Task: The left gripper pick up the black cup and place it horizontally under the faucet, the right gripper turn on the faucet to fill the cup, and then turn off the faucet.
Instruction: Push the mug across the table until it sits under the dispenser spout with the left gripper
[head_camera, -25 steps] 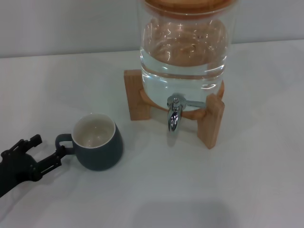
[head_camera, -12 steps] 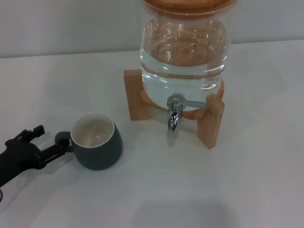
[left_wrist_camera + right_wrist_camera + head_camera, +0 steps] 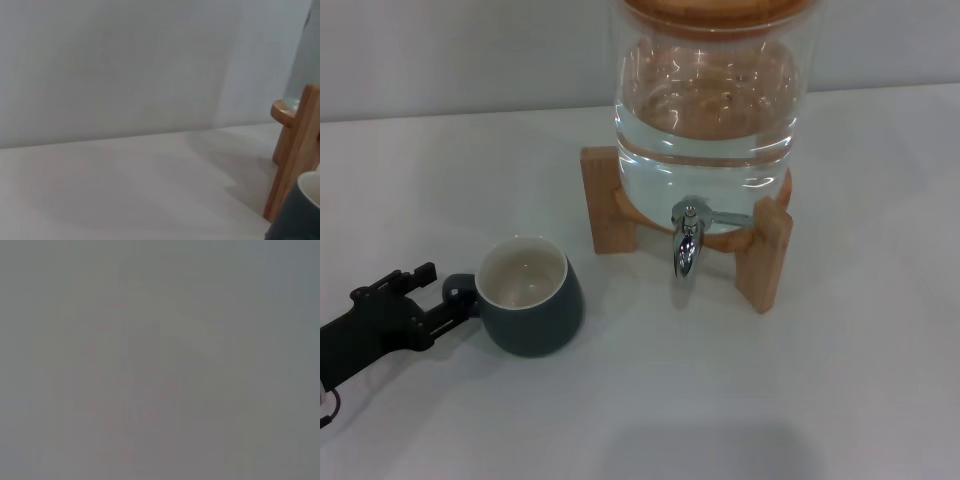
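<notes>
The black cup [image 3: 532,312] stands upright on the white table, left of and in front of the faucet, with its cream inside showing and its loop handle pointing left. It also shows in the left wrist view [image 3: 299,215]. My left gripper [image 3: 444,293] is low at the front left, open, with one finger on each side of the handle. The chrome faucet [image 3: 687,238] points its spout down from the clear glass dispenser [image 3: 708,95], with its lever lying to the right. My right gripper is out of view.
The dispenser holds water and sits on a wooden stand [image 3: 765,258], seen too in the left wrist view [image 3: 295,150]. The white table [image 3: 820,400] runs back to a grey wall. The right wrist view shows only flat grey.
My left gripper has moved right, bringing its fingers around the cup's handle. The cup has shifted slightly to the right.
</notes>
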Robot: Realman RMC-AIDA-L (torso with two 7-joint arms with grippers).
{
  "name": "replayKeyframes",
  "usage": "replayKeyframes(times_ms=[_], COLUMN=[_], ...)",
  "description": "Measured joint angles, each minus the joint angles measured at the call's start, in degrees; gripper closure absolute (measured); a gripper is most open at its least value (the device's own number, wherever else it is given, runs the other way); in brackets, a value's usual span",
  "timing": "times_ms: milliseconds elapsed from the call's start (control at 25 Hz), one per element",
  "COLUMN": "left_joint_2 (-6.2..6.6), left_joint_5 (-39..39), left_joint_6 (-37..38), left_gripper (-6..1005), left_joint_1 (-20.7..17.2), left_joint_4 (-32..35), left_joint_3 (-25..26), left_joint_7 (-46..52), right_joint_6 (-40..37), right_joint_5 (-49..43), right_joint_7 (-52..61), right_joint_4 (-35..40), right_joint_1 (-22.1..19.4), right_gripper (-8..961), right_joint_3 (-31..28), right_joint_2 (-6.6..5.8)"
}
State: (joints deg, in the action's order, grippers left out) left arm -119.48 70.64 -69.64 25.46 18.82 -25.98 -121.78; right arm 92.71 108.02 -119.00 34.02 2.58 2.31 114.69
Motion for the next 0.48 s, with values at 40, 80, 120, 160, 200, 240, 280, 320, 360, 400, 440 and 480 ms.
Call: replayKeyframes(times_ms=[40, 80, 120, 160, 200, 240, 280, 320, 360, 400, 440, 480], left_joint_2=[0.00, 0.00, 0.00, 0.00, 0.00, 0.01, 0.01, 0.01, 0.02, 0.03, 0.03, 0.04], left_joint_5=[0.1, 0.3, 0.7, 1.0, 1.5, 1.9, 2.0, 2.1, 2.2, 2.2, 2.2, 2.3], left_joint_6=[-0.1, -0.2, -0.2, -0.2, -0.3, -0.4, -0.6, -0.8, -1.1, -1.4, -1.5, -1.5], left_gripper=[195, 196, 243, 289, 336, 382, 429, 451, 474, 496, 519, 541], left_joint_1=[-0.1, -0.2, -0.3, -0.4, -0.5, -0.6, -0.6, -0.6, -0.6, -0.6, -0.6, -0.6], left_joint_4=[0.0, 0.0, 0.0, 0.0, 0.0, 0.0, 0.0, 0.0, 0.0, -0.1, -0.1, -0.1], left_joint_3=[0.0, 0.1, 0.2, 0.2, 0.2, 0.2, 0.2, 0.2, 0.1, 0.1, 0.1, 0.1], left_joint_7=[-0.1, -0.1, -0.1, -0.1, -0.2, -0.5, -0.7, -1.0, -1.4, -1.7, -1.8, -1.8], right_joint_6=[0.0, -0.1, -0.1, -0.1, -0.2, -0.2, -0.2, -0.2, -0.2, -0.2, -0.2, -0.2], right_joint_5=[0.0, 0.0, 0.0, 0.0, 0.0, 0.0, 0.0, 0.0, 0.0, 0.0, 0.0, 0.0], right_joint_7=[0.0, 0.0, 0.0, 0.0, 0.0, 0.0, 0.0, 0.0, 0.0, 0.0, 0.0, 0.1], right_joint_4=[0.0, 0.0, 0.0, 0.0, 0.0, 0.0, 0.0, 0.0, 0.0, 0.0, 0.0, 0.0], right_joint_1=[0.0, 0.1, 0.2, 0.2, 0.3, 0.3, 0.4, 0.4, 0.5, 0.5, 0.5, 0.5], right_gripper=[125, 125, 125, 125, 125, 125, 125, 125, 125, 125, 125, 125], right_joint_3=[0.0, 0.0, 0.0, 0.0, 0.0, 0.1, 0.1, 0.2, 0.3, 0.3, 0.3, 0.4], right_joint_2=[0.00, 0.00, 0.00, 0.00, 0.00, 0.00, 0.00, 0.00, 0.00, 0.00, 0.00, 0.00])
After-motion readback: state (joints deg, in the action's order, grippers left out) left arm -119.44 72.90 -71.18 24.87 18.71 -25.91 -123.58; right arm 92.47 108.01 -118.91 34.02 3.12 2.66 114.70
